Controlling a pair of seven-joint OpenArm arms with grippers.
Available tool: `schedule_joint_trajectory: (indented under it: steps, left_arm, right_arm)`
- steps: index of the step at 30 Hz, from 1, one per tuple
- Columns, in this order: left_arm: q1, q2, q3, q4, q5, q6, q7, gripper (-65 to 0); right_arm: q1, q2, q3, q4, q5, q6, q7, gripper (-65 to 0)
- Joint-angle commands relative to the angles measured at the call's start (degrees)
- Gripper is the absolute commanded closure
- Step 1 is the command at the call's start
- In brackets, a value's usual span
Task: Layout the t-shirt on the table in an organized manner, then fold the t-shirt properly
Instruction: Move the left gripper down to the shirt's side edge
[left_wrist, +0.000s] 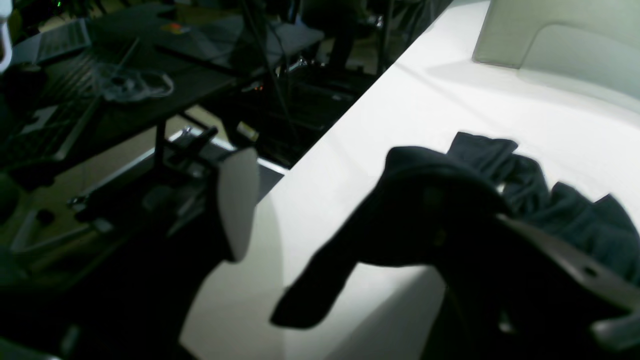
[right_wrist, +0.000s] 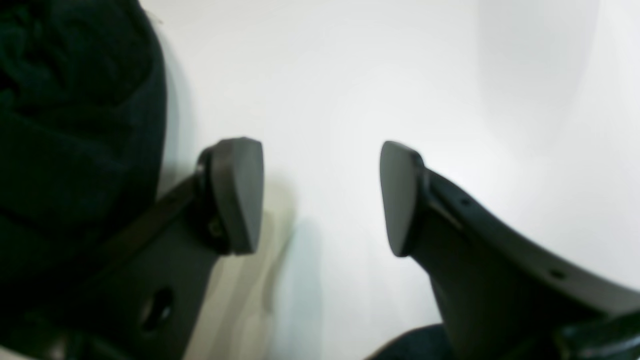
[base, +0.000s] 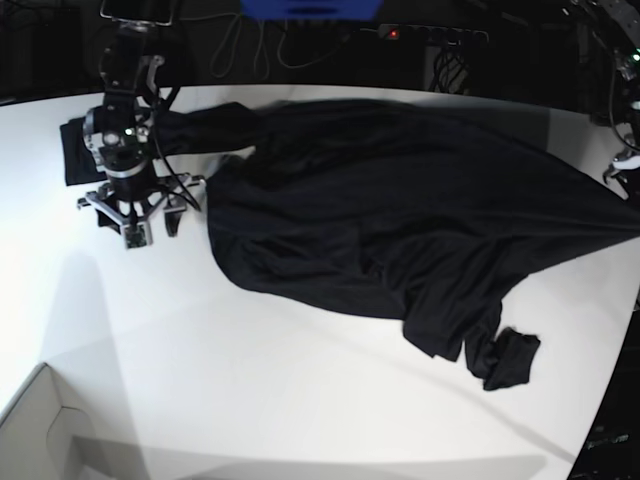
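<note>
Soft black t-shirt (base: 400, 210) sprawls rumpled over smooth white table (base: 250, 400) — right gripper (right_wrist: 320, 197) spread, empty; left gripper (left_wrist: 350, 210) seemingly parted, cloth draped over one finger.

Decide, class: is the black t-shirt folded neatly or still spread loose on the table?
Spread loose, not folded: the t-shirt sprawls wrinkled across the table, one bunched part trailing toward the near edge.

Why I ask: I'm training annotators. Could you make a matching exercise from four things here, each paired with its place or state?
Things:
1. t-shirt
2. right gripper
3. left gripper
4. box

Descriptions:
a. pale, in the base view's bottom-left corner
b. jaws open over bare white table
c. black, spread across the tabletop
d. jaws apart, black fabric draped over one finger

Pairs: 1-c, 2-b, 3-d, 4-a
</note>
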Motion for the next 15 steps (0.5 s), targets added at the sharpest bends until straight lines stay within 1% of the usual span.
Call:
schedule_joint_trajectory:
  steps: [1,3,6,7,8,9,10,14,15]
  left_arm:
    - [0.48,-1.02,-0.44,-1.05,-0.08,0.26,-1.23,-39.0]
    - [1.44,-1.9,-0.08,-4.04,3.34,0.26,-1.23,-39.0]
    - [2.15,-3.48,1.41,-8.79,13.72,-0.09,-1.23,-39.0]
    - [2.32,-4.01,2.03,-10.29,16.79,-1.23,-1.23,-39.0]
    - [3.2,-5.33,2.82,-11.78,20.05,-3.87,-1.23,-39.0]
    - [4.17,-6.39,3.34,-13.19,22.42,-7.3,-1.23,-39.0]
    - [4.79,-6.83,3.61,-14.33,23.65,-10.55,-1.23,-39.0]
    - [6.81,-8.58,3.61,-17.93,24.62,-25.54,-1.14,-38.9]
    - [7.25,-9.2,3.61,-18.55,24.62,-25.54,-0.26,-38.9]
  right_arm:
    - [0.51,0.43,0.18,1.07,0.4,-0.52,1.46,-34.0]
    - [0.51,0.43,0.18,1.07,0.4,-0.52,1.46,-34.0]
    - [0.51,0.34,0.18,1.07,0.4,-0.52,1.46,-34.0]
    - [0.51,0.34,0.18,1.07,0.4,-0.52,1.46,-34.0]
    - [0.51,0.34,0.18,1.07,0.4,-0.52,1.46,-34.0]
    - [0.51,0.25,0.09,1.07,0.4,-0.52,1.46,-34.0]
    - [0.51,0.16,0.09,1.07,0.4,-0.52,1.46,-34.0]
    - [0.69,0.16,0.0,1.07,0.4,-0.52,1.46,-34.0]
    - [0.69,0.16,-0.08,1.07,0.4,-0.52,1.46,-34.0]
